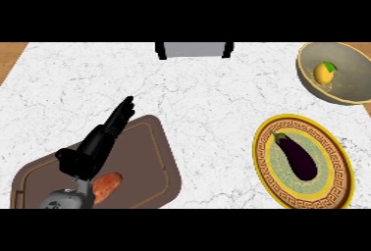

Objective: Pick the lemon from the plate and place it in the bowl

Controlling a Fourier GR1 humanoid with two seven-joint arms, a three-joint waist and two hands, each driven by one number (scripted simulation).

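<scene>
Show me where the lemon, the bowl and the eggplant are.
lemon (324,72), head view, middle of its yellow skin
bowl (349,97), head view, lower rim
eggplant (299,157), head view, middle of its dark body

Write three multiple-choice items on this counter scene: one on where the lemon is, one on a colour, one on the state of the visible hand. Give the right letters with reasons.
1. Where does the lemon lie?
A. on the plate
B. in the bowl
C. on the brown tray

2. What colour is the rim of the plate under the eggplant?
A. yellow-gold
B. blue
C. white

3. How is the left hand at the view's lower left?
A. curled round the lemon
C. pinching the eggplant
B. open, fingers straight, holding nothing

Answers:
1 B: the lemon sits inside the bowl at the upper right corner.
2 A: a yellow-gold band rings the patterned plate.
3 B: its fingers stretch straight out above the brown tray, with nothing between them; the right hand does not show.
</scene>
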